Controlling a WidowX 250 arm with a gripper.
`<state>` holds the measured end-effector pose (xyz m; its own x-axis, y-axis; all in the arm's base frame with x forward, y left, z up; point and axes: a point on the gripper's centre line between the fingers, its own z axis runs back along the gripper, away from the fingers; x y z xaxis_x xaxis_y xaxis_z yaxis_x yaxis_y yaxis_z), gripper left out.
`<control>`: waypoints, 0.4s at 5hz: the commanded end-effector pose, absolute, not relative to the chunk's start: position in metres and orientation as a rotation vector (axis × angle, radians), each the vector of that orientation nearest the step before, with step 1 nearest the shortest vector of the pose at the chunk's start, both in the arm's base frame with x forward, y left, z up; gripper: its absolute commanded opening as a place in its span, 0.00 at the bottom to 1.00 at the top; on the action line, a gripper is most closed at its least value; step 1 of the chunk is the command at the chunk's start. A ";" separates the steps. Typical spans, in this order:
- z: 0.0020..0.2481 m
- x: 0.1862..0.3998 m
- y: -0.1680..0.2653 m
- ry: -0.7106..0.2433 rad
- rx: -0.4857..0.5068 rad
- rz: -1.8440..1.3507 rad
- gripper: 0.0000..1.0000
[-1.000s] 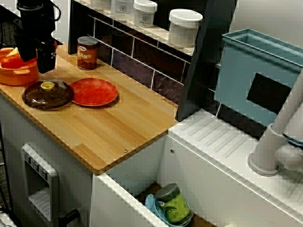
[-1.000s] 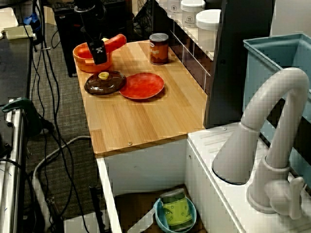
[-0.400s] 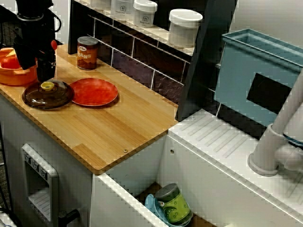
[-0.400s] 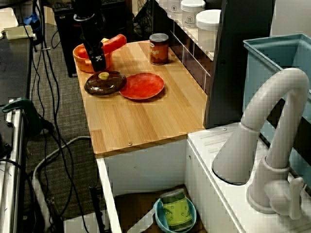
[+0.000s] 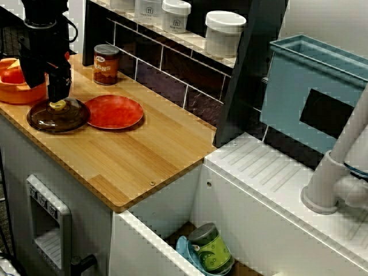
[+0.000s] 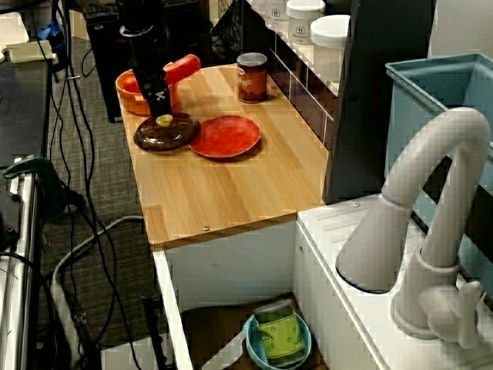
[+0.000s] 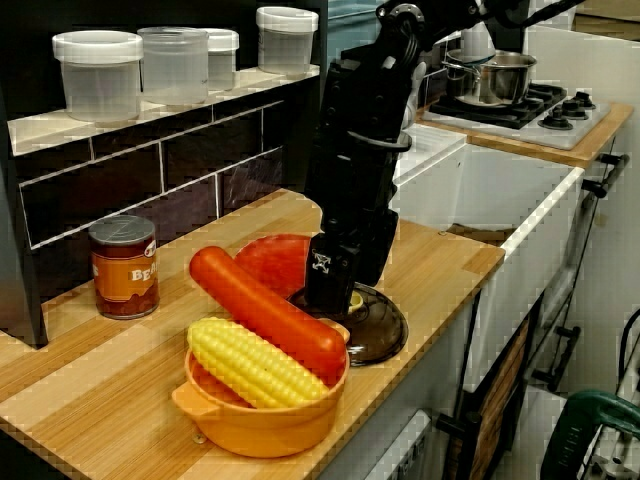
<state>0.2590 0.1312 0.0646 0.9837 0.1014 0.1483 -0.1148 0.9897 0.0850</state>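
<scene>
Your claw [image 5: 57, 99] is hanging upright over the brown lid [image 5: 39, 118], fingertips reaching its yellow knob [image 5: 57, 105], the only raised grip. The lid is lying flat on the counter [image 5: 132, 158], just beside the red plate [image 5: 114, 111]. The fingers are apart, not clamped.

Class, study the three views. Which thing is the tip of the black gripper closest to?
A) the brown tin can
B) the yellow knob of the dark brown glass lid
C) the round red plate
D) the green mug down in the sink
B: the black gripper stands right at the yellow knob of the dark brown glass lid, and the round red plate lies off to the side.
</scene>
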 end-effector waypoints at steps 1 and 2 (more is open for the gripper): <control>0.069 0.271 0.130 -0.181 0.111 0.112 1.00; 0.066 0.271 0.128 -0.174 0.105 0.120 1.00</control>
